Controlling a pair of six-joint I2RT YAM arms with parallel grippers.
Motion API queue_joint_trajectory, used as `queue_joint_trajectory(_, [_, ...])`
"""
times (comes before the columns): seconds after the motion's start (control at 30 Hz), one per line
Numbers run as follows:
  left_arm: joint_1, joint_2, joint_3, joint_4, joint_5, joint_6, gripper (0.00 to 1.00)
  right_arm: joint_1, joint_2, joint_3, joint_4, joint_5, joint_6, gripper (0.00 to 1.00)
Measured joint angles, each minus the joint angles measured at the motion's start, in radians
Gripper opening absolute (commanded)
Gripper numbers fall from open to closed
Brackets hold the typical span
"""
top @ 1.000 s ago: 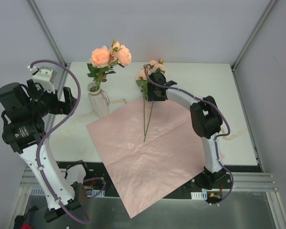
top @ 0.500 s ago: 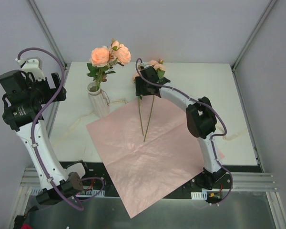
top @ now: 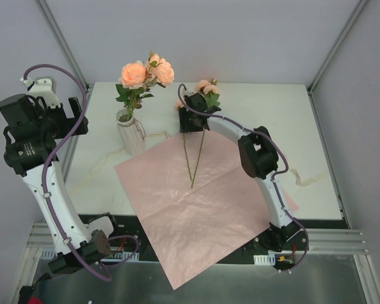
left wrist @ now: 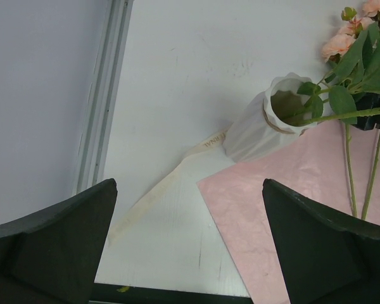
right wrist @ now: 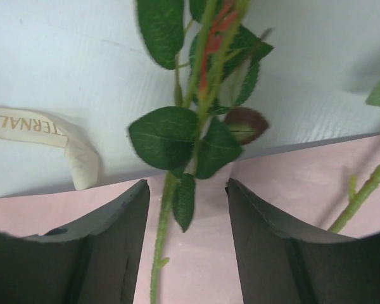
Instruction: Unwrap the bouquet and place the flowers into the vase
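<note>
Some flowers (top: 142,75) are placed in the vase (top: 130,134) at the far left of the table (top: 285,114), and two more stems (top: 191,161) are laid on the pink paper (top: 196,221) just right of it. The right gripper (right wrist: 187,190) is set with its fingers apart around one of them, not closed on it. The left gripper (left wrist: 189,196) is seen wide open, raised at the left.

Matt crinkled pink paper (top: 190,215), ribbed whitish vase (left wrist: 253,130), cream cloth ribbon (right wrist: 38,130), smooth white tabletop (top: 272,114)
</note>
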Motion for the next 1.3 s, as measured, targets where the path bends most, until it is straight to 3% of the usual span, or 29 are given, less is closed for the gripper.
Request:
queue_joint_trajectory(0.23, [0.000, 0.000, -0.014, 0.004, 0.000, 0.000, 0.99, 0.021, 0.003, 0.000, -0.006, -0.014, 0.001, 0.54])
queue_joint_trajectory(0.73, [0.000, -0.001, -0.026, 0.018, 0.001, 0.000, 0.99, 0.040, 0.088, 0.139, -0.108, 0.045, -0.003, 0.23])
queue_joint_trajectory(0.87, [0.000, 0.000, -0.026, 0.014, 0.001, 0.000, 0.99, 0.040, 0.088, 0.146, -0.129, 0.062, -0.007, 0.01])
queue_joint_trajectory(0.97, [0.000, 0.000, -0.026, 0.005, 0.001, 0.002, 0.99, 0.040, 0.087, 0.143, -0.133, 0.072, -0.010, 0.01])
queue_joint_trajectory(1.13, [0.006, 0.003, -0.026, -0.011, 0.000, 0.009, 0.99, 0.040, -0.045, -0.054, -0.062, 0.091, -0.010, 0.01])
queue_joint_trajectory(1.3, [0.006, 0.033, 0.007, -0.037, 0.001, 0.005, 0.99, 0.041, -0.351, -0.310, 0.022, 0.114, -0.009, 0.01])
